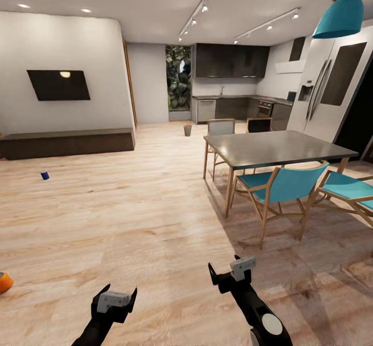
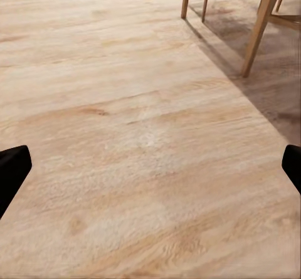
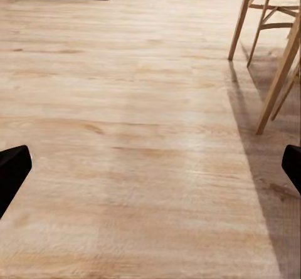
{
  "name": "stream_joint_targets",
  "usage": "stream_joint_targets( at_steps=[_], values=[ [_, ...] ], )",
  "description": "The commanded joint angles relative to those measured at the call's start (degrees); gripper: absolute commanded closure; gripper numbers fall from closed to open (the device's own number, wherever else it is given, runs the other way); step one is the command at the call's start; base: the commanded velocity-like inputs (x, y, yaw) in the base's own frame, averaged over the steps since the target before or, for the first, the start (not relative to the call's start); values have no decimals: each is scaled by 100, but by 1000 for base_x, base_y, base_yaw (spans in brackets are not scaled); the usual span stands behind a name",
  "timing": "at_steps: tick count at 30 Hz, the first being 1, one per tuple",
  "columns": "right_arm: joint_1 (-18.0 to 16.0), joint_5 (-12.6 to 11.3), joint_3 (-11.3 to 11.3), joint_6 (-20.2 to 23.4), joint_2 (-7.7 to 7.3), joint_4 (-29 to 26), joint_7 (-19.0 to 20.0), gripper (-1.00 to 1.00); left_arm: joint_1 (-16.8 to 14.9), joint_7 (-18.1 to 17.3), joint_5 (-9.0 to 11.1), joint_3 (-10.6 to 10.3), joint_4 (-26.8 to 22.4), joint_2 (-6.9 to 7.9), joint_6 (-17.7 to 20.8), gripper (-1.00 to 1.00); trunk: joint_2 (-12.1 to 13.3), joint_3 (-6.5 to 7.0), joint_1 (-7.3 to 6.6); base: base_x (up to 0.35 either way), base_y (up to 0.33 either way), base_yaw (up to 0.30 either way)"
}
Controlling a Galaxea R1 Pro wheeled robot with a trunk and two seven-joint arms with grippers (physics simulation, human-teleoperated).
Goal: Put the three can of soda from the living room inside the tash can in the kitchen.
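Holding both my left gripper (image 1: 114, 301) and right gripper (image 1: 231, 272) spread and empty, I am seeing the blue can (image 1: 45, 175) far left, the orange can (image 1: 4, 282) near left, and the trash can (image 1: 187, 130) far ahead.

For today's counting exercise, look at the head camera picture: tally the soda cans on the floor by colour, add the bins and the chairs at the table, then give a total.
Dark blue soda can: 1
Orange soda can, cut off by the picture's edge: 1
Trash can on the floor towards the kitchen: 1
Teal chairs: 2
Grey and dark chairs behind the table: 2
Total: 7
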Motion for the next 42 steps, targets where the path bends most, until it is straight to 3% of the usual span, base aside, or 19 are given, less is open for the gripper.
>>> stream_joint_targets(
  at_steps=[1,4,12,16,21,23,29,32,42],
  values=[
    [-26,11,62,12,57,101,-8,-100,-6,-10,15,18,40,0,-21,-100,0,-9,0,0,0,0],
    [-109,34,296,-268,277,658,-69,-100,-23,65,50,186,192,-5,-253,-100,0,-23,0,0,0,0],
    [-95,29,92,-485,198,917,-85,-100,-24,128,60,376,368,8,-336,-100,0,-30,0,0,0,0],
    [-78,28,22,-786,155,1199,-91,-100,-21,133,69,590,548,5,-399,-100,0,-32,0,0,0,0],
    [-67,22,-16,-1081,134,1459,-100,-100,-11,143,51,713,639,-11,-610,-100,0,-32,0,32,0,0],
    [-62,3,-90,-1202,113,1598,-107,-100,-14,190,24,760,689,-30,-709,-100,0,-32,0,239,0,0],
    [-55,-31,-851,-1287,131,1654,-105,-100,-18,398,10,767,784,-24,-773,-100,0,-32,0,294,-51,0],
    [-53,-37,-1104,-1323,137,1677,-101,-100,-18,433,16,766,868,-27,-789,-100,0,-32,0,313,-87,0],
    [-45,-9,-1351,-1387,137,1796,-96,-100,-18,473,15,737,1087,-34,-813,-100,0,-32,0,291,-101,0]
  ],
)
